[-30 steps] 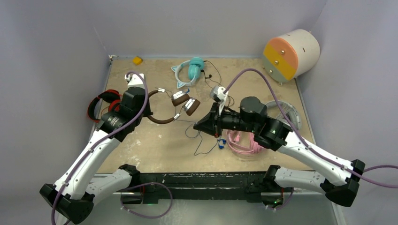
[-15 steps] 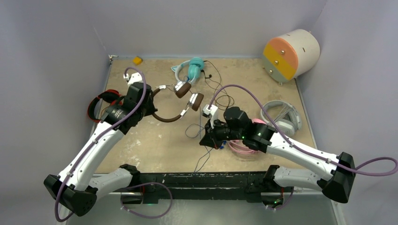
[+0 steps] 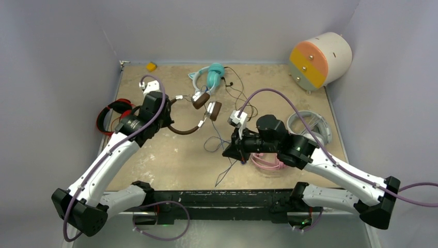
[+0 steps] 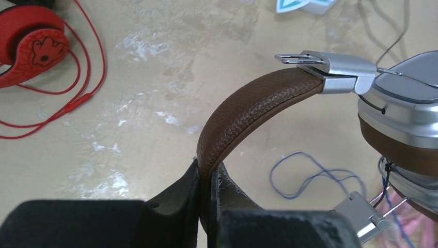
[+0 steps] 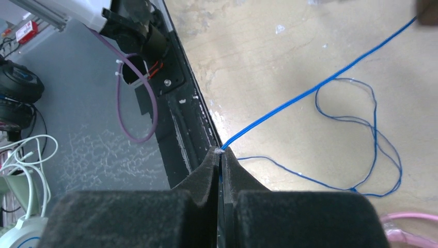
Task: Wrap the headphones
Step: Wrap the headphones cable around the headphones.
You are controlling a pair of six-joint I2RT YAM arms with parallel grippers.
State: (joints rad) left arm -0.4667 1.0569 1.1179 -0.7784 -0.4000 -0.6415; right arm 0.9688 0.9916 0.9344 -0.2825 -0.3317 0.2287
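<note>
The brown headphones [image 3: 182, 129] with silver cups [image 3: 214, 110] hang above the table's left middle. My left gripper [image 3: 164, 118] is shut on their leather headband [image 4: 243, 106], which runs up from between the fingers [image 4: 206, 173] to a silver cup [image 4: 403, 116]. The blue cord [image 5: 310, 92] stretches taut from the cups down to my right gripper [image 5: 221, 154], which is shut on it near the table's front [image 3: 228, 152]. Slack loops of cord [image 5: 372, 150] lie on the table.
A pink pair [image 3: 268, 163] lies under my right arm and a grey-white pair [image 3: 310, 126] to its right. A teal pair [image 3: 209, 77] lies at the back, a red pair [image 3: 111, 114] at the left edge. A pastel drum [image 3: 320, 59] stands far right, a yellow block [image 3: 151, 66] far left.
My left gripper has lowered the brown headphones a little. My right gripper, still pinching the blue cord, has pulled it toward the table's near edge and drawn it taut.
</note>
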